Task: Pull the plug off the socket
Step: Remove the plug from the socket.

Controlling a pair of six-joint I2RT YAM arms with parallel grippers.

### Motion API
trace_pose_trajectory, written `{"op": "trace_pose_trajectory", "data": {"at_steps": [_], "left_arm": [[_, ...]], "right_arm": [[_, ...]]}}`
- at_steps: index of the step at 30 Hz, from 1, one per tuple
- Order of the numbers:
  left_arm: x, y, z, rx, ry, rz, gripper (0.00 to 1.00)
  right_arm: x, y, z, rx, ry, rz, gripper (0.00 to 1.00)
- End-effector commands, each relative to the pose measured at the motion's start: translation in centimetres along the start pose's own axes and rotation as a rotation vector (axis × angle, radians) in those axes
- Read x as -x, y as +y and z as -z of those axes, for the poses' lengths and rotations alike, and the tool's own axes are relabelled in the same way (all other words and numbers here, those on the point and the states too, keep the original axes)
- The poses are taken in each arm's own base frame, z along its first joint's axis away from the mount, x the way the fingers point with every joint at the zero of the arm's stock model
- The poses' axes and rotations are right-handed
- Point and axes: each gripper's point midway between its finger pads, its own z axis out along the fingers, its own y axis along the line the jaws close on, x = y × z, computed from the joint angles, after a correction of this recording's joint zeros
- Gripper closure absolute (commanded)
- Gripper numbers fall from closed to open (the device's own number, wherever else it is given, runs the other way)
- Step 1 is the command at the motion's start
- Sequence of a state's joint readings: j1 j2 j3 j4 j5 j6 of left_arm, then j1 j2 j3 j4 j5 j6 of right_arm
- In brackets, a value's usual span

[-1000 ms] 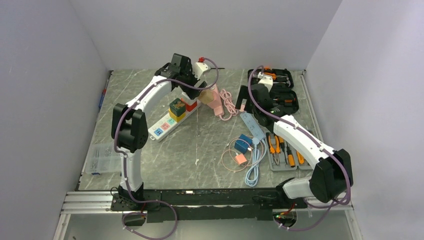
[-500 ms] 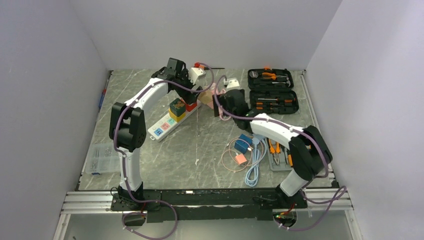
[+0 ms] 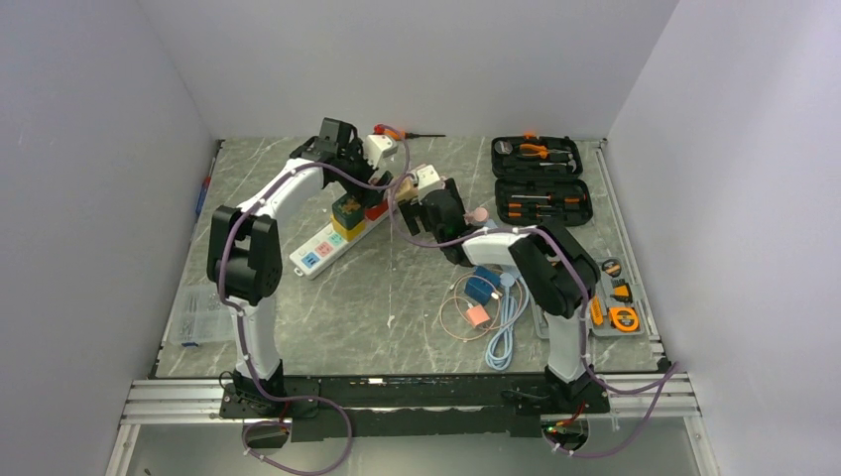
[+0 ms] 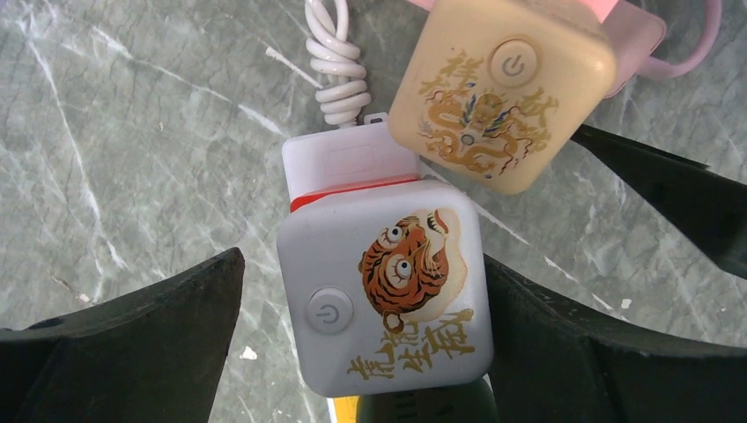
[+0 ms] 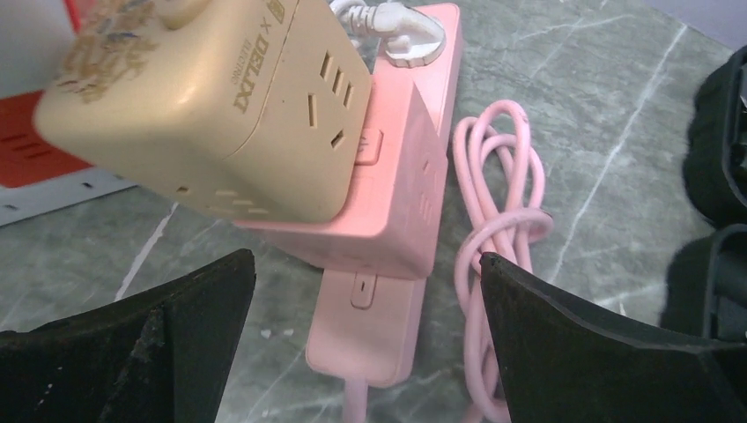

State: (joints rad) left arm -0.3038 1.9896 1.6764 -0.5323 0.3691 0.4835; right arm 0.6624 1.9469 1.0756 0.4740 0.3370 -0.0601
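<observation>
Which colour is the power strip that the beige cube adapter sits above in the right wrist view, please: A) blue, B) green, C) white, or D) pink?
D: the right wrist view shows the beige cube resting on a pink cube adapter on top of a pink power strip.

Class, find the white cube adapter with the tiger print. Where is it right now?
In the left wrist view, the white tiger cube sits mid-frame between the left end effector's fingers, the beige cube just upper right of it.
</observation>
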Motion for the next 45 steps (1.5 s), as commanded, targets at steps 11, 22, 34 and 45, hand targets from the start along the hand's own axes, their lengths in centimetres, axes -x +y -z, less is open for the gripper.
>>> {"op": "trace_pose_trajectory", "data": {"at_steps": [11,22,34,45], "left_arm": [[1.8,1.8,3.7,0.076,-0.092,-0.029,0.01],[-2.3,3.9,5.7,0.168,-0.033,0.017,0.01],[-5.0,2.9,9.7,0.156,-0.008,0.02,0.01],[6.2,0.1,11.2,-0.035,-0.248,0.04,0.01]], "right_arm": [[3.2,0.9,-5.1,-0.077,-0.105,-0.002,0.17],[3.0,2.6,-2.2,0.15,-0.109,-0.164,0.59],[3.6,6.1,3.7,0.524,-0.107,-0.364,0.73],[1.8,7.4,7.6,0.469,-0.179,-0.339,0.76]]}}
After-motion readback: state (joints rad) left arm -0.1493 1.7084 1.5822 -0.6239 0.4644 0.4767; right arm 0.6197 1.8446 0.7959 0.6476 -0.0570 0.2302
